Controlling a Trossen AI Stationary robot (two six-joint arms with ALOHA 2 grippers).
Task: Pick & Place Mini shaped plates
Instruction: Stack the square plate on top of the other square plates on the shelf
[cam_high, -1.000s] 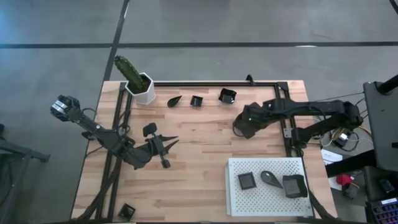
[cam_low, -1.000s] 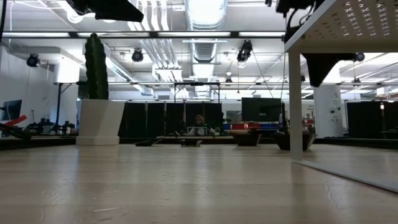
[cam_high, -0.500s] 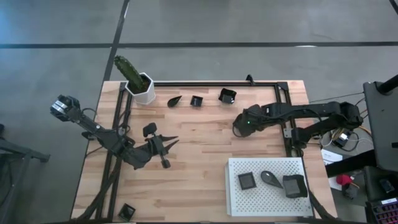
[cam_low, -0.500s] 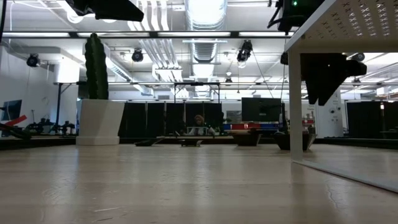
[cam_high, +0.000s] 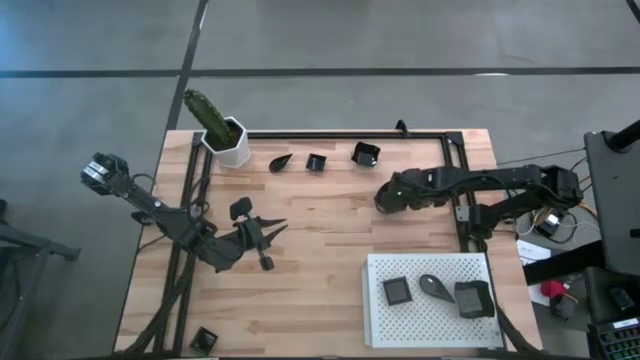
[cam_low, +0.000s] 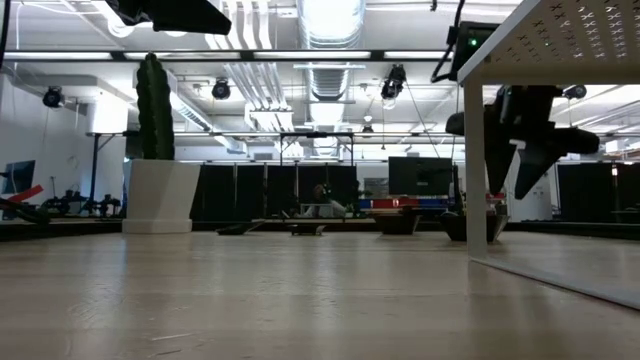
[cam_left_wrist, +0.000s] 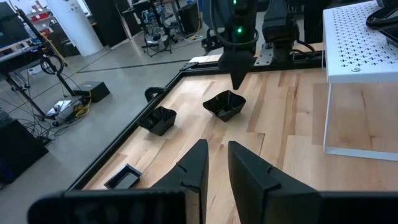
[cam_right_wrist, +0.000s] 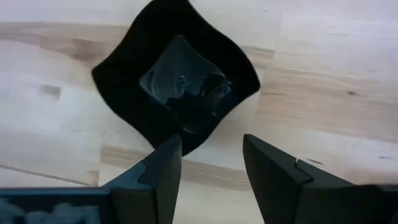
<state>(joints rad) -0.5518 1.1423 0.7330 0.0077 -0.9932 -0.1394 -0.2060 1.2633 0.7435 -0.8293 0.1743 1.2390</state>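
Note:
Three mini shaped plates sit along the far edge: a leaf-shaped one (cam_high: 281, 161), a small square one (cam_high: 316, 162) and a larger square one (cam_high: 366, 153). My right gripper (cam_high: 383, 200) hangs open just above and before another plate right of the table's middle, whose wavy rim shows ahead of its fingers. It touches nothing. Three more dark plates (cam_high: 397, 291) (cam_high: 435, 286) (cam_high: 474, 298) lie on the white perforated tray (cam_high: 375, 330). Another plate (cam_high: 204, 340) rests at the near left corner. My left gripper (cam_left_wrist: 214, 152) waits over the table's left middle with a narrow empty gap.
A white pot with a green cactus (cam_high: 228, 140) stands at the far left corner. The tray stands raised on legs (cam_low: 475, 170) at the near right. A black frame rail (cam_high: 350, 135) runs along the far edge. Bare wood lies between the two grippers.
My right gripper has come down toward the table by the wavy-rimmed plate right of the table's middle, as the low view shows it sinking below the tray's top. The plates have kept their places.

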